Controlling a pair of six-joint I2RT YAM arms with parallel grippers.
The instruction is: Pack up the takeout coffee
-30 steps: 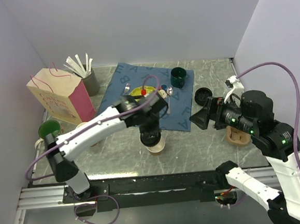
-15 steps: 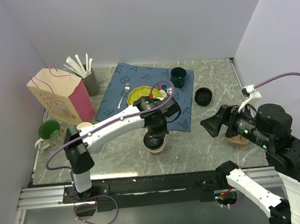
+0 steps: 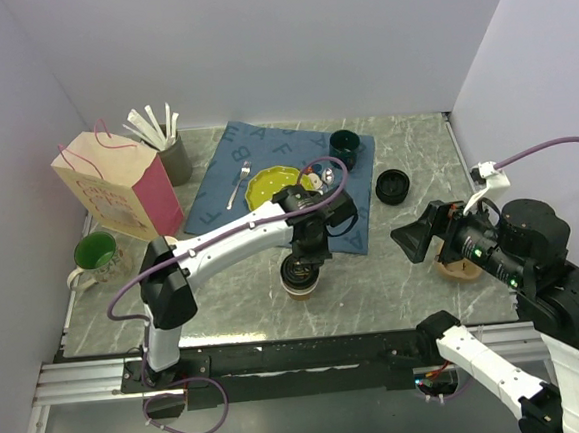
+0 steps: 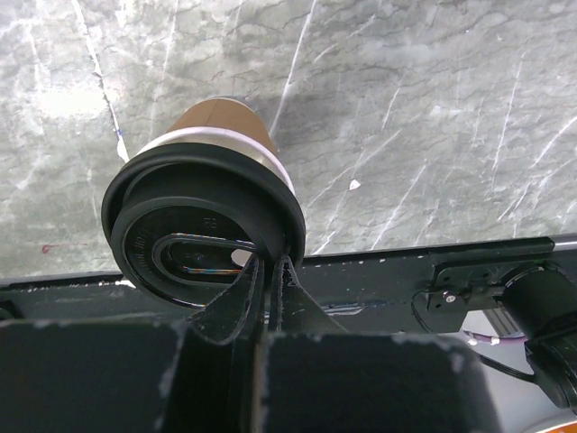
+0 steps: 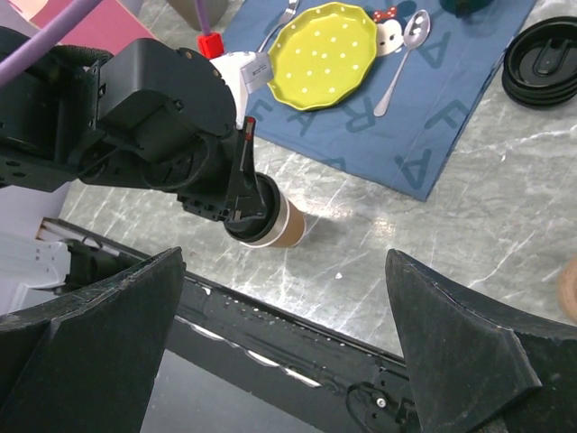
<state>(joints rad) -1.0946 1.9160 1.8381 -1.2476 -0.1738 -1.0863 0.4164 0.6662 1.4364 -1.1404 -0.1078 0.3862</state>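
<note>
Jaws first, from above: the left gripper [image 3: 301,266] is pinched shut on top of the takeout coffee [image 3: 303,289]. The cup is on the bare table [image 3: 405,278], just in front of the blue cloth [image 3: 216,177] and near the front edge. The right gripper [image 3: 412,239] hangs well apart to the right, spread wide and holding nothing. The paper bag [image 3: 117,185] (surely where the cup is meant to go) stands at the far left, mouth up, well away from the cup.

From the left wrist, the two fingers are closed almost against each other at the near edge of the black lid [image 4: 180,244]. One tip looks to be inside the raised rim and one outside, so they appear to be nipping the rim itself. The tan paper wall shows beneath the lid. I cannot tell whether the base rests on the stone or is just off it.

From the right wrist, that arm's own fingers frame the picture at full spread. The cup shows between them with the left gripper on its lid. The yellow plate [image 5: 329,45] and a spoon [image 5: 401,54] lie on the cloth beyond, and the spare lids [image 5: 541,63] sit at the upper right.

I judge the step in hand to be fitting the lid onto the cup, with packing barely begun since the cup is outside the bag. The next move calls for the left gripper to let go of the lid, leaving the cup where it is on the table. A rim pinch is a thin hold (the lid could pop off), so it should go slowly.
</note>
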